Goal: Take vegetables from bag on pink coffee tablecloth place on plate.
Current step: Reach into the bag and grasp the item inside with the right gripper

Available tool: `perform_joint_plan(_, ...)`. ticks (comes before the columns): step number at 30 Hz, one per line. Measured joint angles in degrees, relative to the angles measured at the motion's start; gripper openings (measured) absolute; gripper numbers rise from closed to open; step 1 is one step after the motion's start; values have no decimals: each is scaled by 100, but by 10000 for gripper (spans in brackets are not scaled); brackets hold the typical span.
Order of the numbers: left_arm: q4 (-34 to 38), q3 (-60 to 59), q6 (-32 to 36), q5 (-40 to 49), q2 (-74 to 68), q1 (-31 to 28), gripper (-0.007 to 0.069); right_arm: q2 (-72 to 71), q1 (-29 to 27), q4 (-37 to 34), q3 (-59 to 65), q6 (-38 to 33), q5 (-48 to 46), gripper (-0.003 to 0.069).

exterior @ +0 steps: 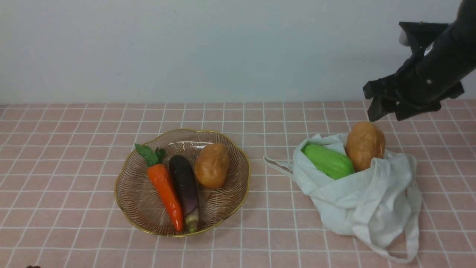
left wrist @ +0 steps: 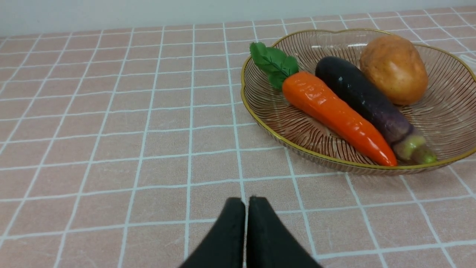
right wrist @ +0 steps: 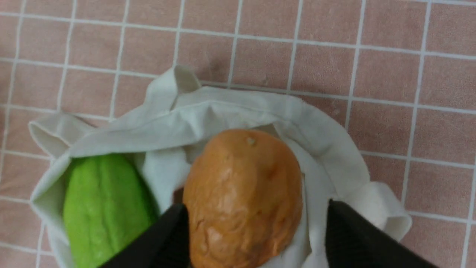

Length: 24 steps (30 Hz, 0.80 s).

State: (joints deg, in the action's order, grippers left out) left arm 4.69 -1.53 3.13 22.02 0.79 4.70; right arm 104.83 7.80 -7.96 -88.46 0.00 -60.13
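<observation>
Jaws apart on the right gripper [exterior: 390, 113], seen from the front: it hangs empty just above the bagged potato [exterior: 365, 145], which pokes out of the bag's [exterior: 364, 201] mouth beside the green vegetable [exterior: 327, 160]. That bag slumps near the right edge of the pink tablecloth [exterior: 74, 149]. Its open top faces up, so both vegetables can be reached from above. Left of the cloth's middle sits the plate [exterior: 122, 208], holding a carrot [exterior: 165, 190], an eggplant [exterior: 185, 188] and a plated potato [exterior: 212, 165].

From the left wrist, the left gripper [left wrist: 245, 203] has its jaws pressed together with nothing between them. It is parked low over bare cloth, near the plate's rim but clear of it, probably to leave the drop zone free.

From the right wrist, the two black fingers [right wrist: 167, 238] straddle the bagged potato without visibly pinching it. This looks like the line-up for a descent and squeeze. The white fabric lies close to the far finger and could get caught.
</observation>
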Motion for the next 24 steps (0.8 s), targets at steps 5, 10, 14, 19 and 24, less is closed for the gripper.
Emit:
perform_joint_plan(5, 0, 0, 0, 0, 0, 0, -6, 599, 0, -141, -197, 0, -32, 647)
perform_joint_plan(10, 0, 0, 0, 0, 0, 0, -6, 983, 0, -369, -203, -68, -76, 659)
perform_joint_plan(14, 0, 0, 0, 0, 0, 0, -6, 1012, 0, -431, -305, -225, -238, 519)
perform_joint_plan(19, 0, 0, 0, 0, 0, 0, -6, 697, 0, -278, -652, -277, -618, 520)
perform_joint_plan(24, 0, 0, 0, 0, 0, 0, -6, 91, 0, -256, -929, -277, -900, 520)
